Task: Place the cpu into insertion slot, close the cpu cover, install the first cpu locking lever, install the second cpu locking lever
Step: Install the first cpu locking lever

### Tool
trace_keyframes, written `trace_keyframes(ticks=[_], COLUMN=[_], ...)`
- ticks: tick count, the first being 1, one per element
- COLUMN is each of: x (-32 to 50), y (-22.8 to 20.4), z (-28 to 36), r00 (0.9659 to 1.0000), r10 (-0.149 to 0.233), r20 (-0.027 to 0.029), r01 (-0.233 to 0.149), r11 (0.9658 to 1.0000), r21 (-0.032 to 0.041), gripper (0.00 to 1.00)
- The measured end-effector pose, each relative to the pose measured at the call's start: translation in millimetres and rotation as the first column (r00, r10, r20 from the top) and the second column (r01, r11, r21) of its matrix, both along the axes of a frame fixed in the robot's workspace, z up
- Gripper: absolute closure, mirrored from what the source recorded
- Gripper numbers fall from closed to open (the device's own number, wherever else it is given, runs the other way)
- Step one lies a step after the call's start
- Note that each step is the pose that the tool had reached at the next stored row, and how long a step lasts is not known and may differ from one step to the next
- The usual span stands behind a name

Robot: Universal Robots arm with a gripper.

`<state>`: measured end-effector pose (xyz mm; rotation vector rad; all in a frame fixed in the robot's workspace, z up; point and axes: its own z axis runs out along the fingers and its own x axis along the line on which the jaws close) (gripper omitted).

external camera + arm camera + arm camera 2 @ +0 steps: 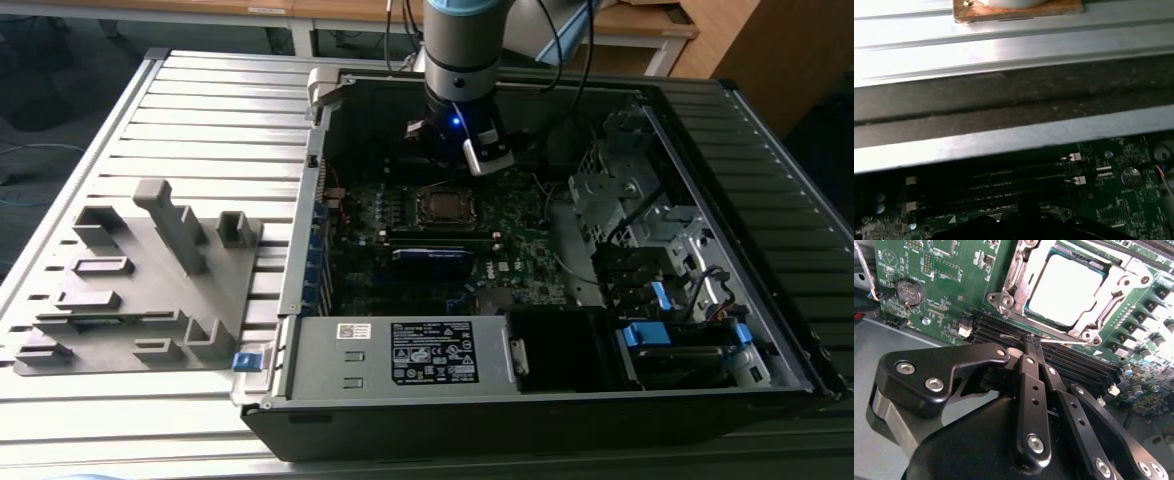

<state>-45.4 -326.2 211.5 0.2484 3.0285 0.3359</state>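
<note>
- Cpu lies seated in the insertion slot, its grey top showing through the cut-out. The hazards around that slot follow, biggest thing first.
- Computer case: its walls ring the insertion slot and the arm hangs inside them, so a wide sideways move could strike a wall.
- Motherboard: the green board around the insertion slot carries small upright parts, which a claw travelling too low could scrape.
- Memory slots: these run just beside the insertion slot, under the fingertips. A downward push here would load them rather than the socket hardware.
- Cpu cover: it looks folded down over the insertion slot. If it is not fully flat, forcing a lever could press the cpu unevenly.
- Thin bright rod: it runs along the slot's edge on the memory-slot side. I judge it to be a locking lever, springy enough to slip free.
- Claw: it is clenched just beside the insertion slot, with its fingers meeting at the tips. Whether they pinch the rod or merely touch it cannot be told.
</note>
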Motion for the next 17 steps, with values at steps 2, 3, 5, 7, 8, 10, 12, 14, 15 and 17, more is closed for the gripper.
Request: trace_keyframes(ticks=[2,3,5,7,8,10,12,14,15,17], x=[0.0,0.0,0.0,0.0,0.0,0.0,0.0,0.0,-0.1,-0.1], y=[0.0,0.0,0.1,0.1,0.0,0.0,0.0,0.1,0.0,0.0], z=[0.0,0.0,-0.1,-0.4,-0.5,-0.5,-0.7,-1.2,-1.3,-2.0], r00=[1.0000,1.0000,1.0000,1.0000,1.0000,1.0000,1.0000,1.0000,1.0000,1.0000], r10=[0.000,0.000,0.000,-0.001,-0.001,0.000,0.000,-0.001,-0.001,-0.001], r20=[0.0001,0.0001,0.0002,0.0013,0.0015,0.0016,0.0016,0.0019,0.0024,0.0049], r01=[0.000,0.000,0.000,0.001,0.001,0.000,0.000,0.001,0.001,0.001], r11=[1.0000,1.0000,1.0000,1.0000,1.0000,1.0000,1.0000,1.0000,1.0000,1.0000], r21=[0.0000,0.0000,-0.0001,-0.0001,-0.0002,-0.0002,-0.0003,-0.0001,-0.0005,-0.0004], gripper=[0.89,0.89,0.89,0.89,0.89,0.89,0.89,0.89,0.89,0.89])
